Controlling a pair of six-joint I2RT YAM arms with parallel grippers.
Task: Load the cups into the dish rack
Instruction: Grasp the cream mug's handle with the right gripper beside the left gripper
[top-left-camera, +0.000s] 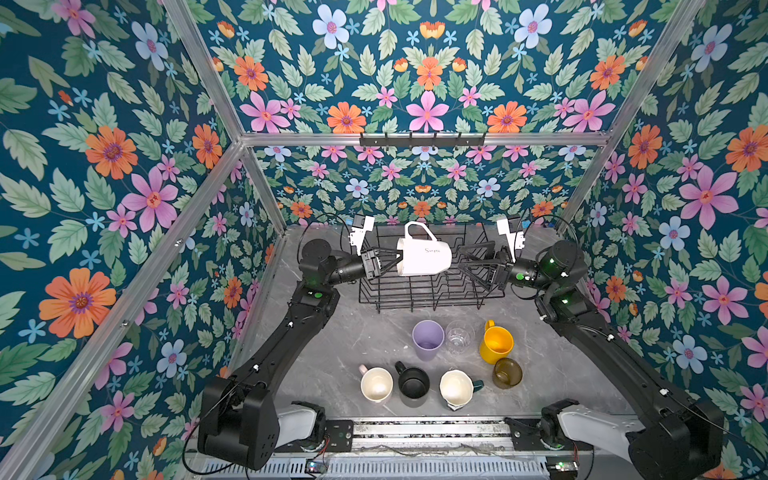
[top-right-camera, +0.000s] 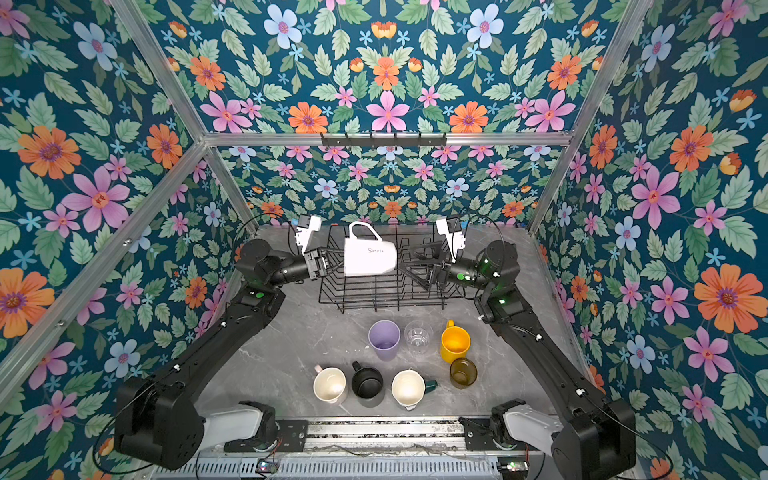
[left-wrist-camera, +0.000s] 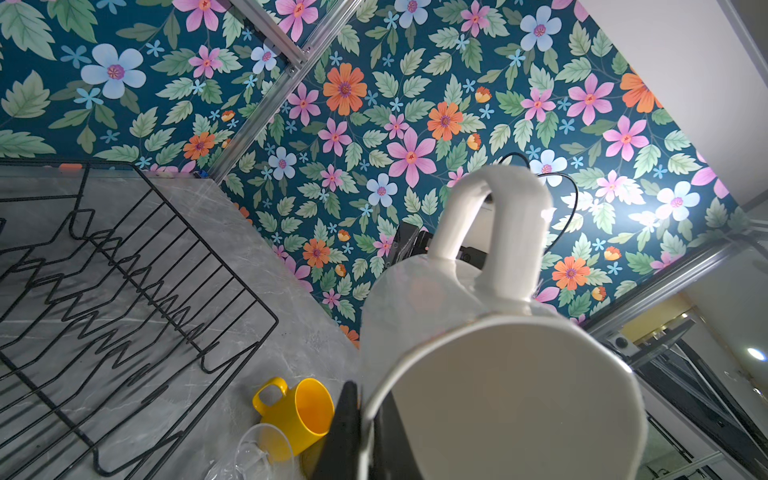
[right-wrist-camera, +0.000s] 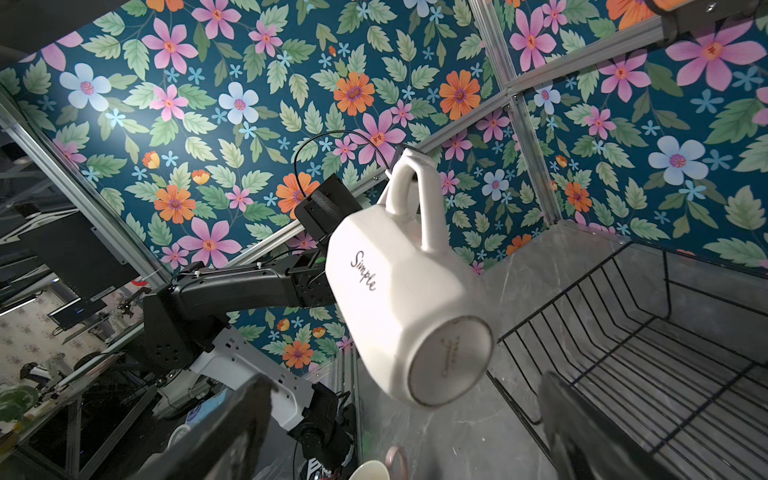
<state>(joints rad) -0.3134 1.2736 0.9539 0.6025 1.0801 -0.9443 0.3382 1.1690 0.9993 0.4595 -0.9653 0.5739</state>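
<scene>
My left gripper is shut on the rim of the white mug, one finger inside and one outside. The mug lies sideways in the air above the dish rack, handle up. My right gripper stands open over the rack's right end, facing the mug's base without touching it. On the table in front stand the lilac tumbler, clear glass, yellow mug, amber glass, pale pink mug, black mug and white mug with a dark green handle.
A black hook rail hangs on the back frame bar, high above the rack. Floral walls and aluminium posts close in the grey marble table on three sides. Both arm bases sit along the front edge.
</scene>
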